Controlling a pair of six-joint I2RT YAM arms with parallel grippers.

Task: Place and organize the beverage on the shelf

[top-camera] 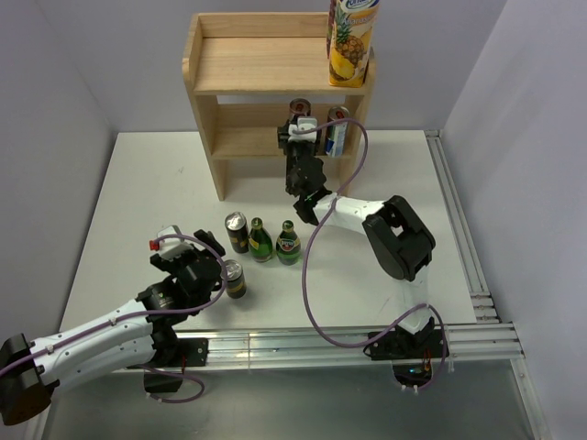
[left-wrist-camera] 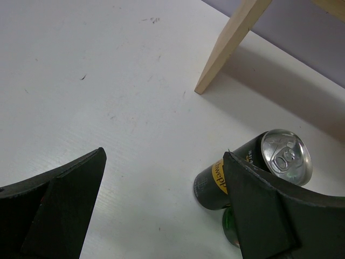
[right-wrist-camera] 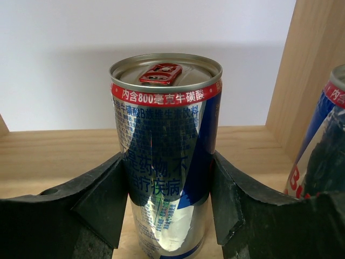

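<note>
We're shelving: right gripper (right-wrist-camera: 168, 159) clamped on the silver-blue red-tabbed can (right-wrist-camera: 161, 108) inside the light wooden shelf (right-wrist-camera: 48, 151), left gripper (left-wrist-camera: 164, 156) wide open; next, release, back straight out.

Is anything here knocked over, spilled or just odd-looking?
Nothing stands out. The cans and green bottles on the table stand upright, as do the juice carton on the shelf and the silver can in the right hand. No spill shows.

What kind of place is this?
Probably a lab test cell, not a shop: a white table walled by plain panels, aluminium rails along its edges, and a small shelf where the right gripper holds a can.
</note>
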